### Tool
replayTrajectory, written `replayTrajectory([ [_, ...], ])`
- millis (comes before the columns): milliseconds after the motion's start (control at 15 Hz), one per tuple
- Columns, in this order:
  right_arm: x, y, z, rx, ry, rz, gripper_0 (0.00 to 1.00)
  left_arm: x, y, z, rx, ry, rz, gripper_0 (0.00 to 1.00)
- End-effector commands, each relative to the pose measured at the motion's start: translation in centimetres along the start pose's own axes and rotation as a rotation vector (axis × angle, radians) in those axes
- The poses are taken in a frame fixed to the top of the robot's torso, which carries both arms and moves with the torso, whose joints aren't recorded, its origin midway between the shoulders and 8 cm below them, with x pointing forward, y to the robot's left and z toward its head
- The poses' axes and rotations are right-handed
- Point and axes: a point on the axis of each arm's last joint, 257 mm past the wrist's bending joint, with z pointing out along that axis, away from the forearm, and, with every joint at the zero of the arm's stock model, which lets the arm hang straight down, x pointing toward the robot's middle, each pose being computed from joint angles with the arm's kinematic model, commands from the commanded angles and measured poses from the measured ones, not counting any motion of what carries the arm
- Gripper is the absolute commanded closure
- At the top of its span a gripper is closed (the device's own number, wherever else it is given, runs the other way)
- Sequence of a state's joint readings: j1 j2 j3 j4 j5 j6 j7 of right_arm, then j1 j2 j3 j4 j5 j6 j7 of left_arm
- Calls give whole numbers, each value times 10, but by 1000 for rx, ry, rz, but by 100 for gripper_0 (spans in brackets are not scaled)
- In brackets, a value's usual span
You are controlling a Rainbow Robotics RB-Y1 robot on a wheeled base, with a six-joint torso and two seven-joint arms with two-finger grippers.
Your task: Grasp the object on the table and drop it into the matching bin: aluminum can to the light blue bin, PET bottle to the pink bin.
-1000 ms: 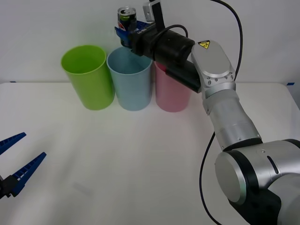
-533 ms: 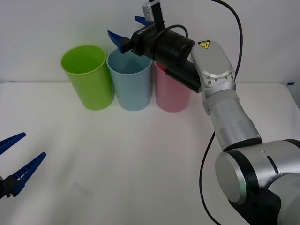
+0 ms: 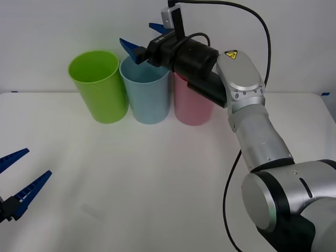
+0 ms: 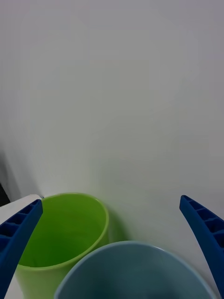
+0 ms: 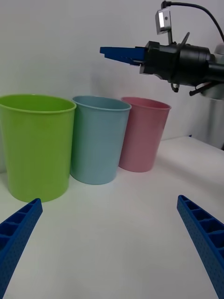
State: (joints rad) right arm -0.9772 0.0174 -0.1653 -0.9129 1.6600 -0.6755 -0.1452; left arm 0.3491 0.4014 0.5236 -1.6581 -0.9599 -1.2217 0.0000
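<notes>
Front view: right gripper (image 3: 145, 38) upper centre, spread wide, empty, over light blue bin (image 3: 145, 89) after drop; left gripper (image 3: 18, 181) lower left, released, idle above tabletop (image 3: 157, 178).

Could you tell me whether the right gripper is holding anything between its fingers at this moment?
No, the right gripper is open above the light blue bin, with nothing between its blue fingers.

Smooth plastic light blue bin (image 3: 145, 94); matt white table (image 3: 157, 178)
</notes>
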Motion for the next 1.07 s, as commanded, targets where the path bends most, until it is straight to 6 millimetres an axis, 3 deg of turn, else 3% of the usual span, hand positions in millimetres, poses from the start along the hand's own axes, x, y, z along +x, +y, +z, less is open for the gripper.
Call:
replayTrajectory([
  [67,5,6,-9,-29,-7,14,0,0,0,0,0,0,0,0],
  [533,9,2,-65,-45,-36,-29,0,0,0,0,0,0,0,0],
  [1067,26,8,-166,-82,-24,-49,0,0,0,0,0,0,0,0],
])
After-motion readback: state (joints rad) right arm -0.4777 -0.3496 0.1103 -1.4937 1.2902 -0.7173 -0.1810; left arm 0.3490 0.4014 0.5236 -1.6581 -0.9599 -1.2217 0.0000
